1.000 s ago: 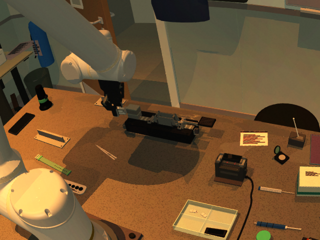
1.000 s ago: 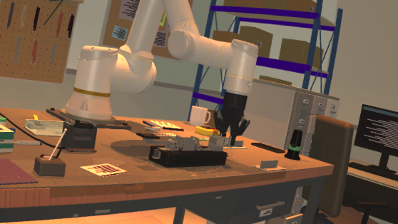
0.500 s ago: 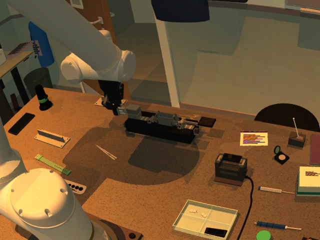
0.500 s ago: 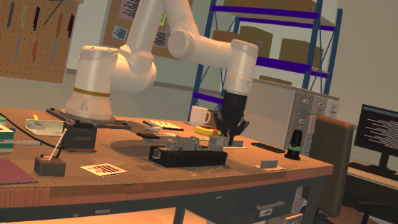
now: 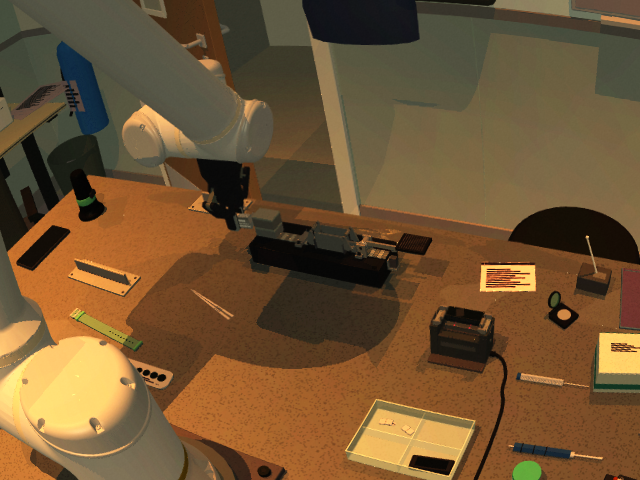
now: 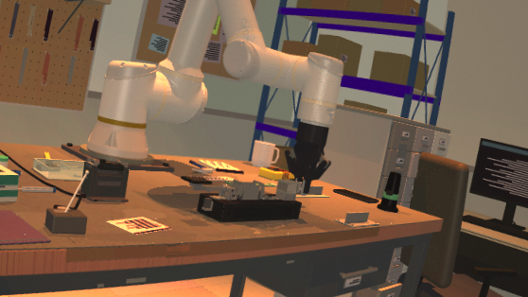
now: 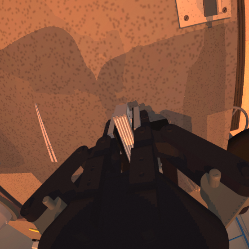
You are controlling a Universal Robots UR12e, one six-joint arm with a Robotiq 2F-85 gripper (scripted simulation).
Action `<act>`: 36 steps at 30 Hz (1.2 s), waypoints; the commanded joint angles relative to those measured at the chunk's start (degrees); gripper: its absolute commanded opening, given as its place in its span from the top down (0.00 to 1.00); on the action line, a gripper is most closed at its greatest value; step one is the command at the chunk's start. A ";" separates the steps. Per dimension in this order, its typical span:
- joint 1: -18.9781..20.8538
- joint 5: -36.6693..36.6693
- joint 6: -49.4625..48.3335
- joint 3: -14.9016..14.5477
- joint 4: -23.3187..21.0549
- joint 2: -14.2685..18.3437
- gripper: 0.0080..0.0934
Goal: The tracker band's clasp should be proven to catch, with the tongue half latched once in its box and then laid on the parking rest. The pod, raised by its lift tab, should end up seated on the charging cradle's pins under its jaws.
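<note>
A long black fixture (image 5: 320, 261) sits mid-table with the grey tracker band and pod (image 5: 333, 238) along its top. At its left end stands a grey block (image 5: 267, 221). Just left of that block is the clasp's ribbed tongue half (image 7: 124, 130), a small pale grey piece (image 5: 243, 221). The charging cradle (image 5: 461, 335) is a dark box with a black cable, to the right and nearer the front. My gripper (image 5: 237, 221) hangs at the fixture's left end (image 6: 303, 187). It is closed on the tongue half.
A clear divided tray (image 5: 411, 436) lies near the front edge. Thin tweezers (image 5: 212, 304) lie on open table left of the fixture. A green strap (image 5: 106, 329), a metal rest plate (image 5: 104, 276) and a black phone (image 5: 43, 246) sit further left. A printed card (image 5: 507, 277) lies right.
</note>
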 commanded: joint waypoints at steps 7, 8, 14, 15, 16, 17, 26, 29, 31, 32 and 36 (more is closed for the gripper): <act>-0.02 -0.01 1.55 -0.22 -0.04 0.13 1.00; -0.02 -0.01 1.64 -0.22 -0.03 0.14 1.00; -0.02 -0.01 1.73 -0.23 -0.03 0.15 1.00; -0.02 -0.01 1.73 -0.23 -0.03 0.15 1.00; -0.02 -0.01 1.73 -0.23 -0.03 0.15 1.00; -0.02 -0.01 1.73 -0.23 -0.03 0.15 1.00; -0.02 -0.01 1.73 -0.14 -0.05 0.08 1.00; -0.02 -0.01 1.73 -0.13 -0.06 0.07 1.00; -0.02 -0.01 1.73 -0.13 -0.06 0.07 1.00; -0.02 -0.01 1.73 -0.13 -0.06 0.07 1.00; -0.02 -0.01 1.73 -0.13 -0.06 0.07 1.00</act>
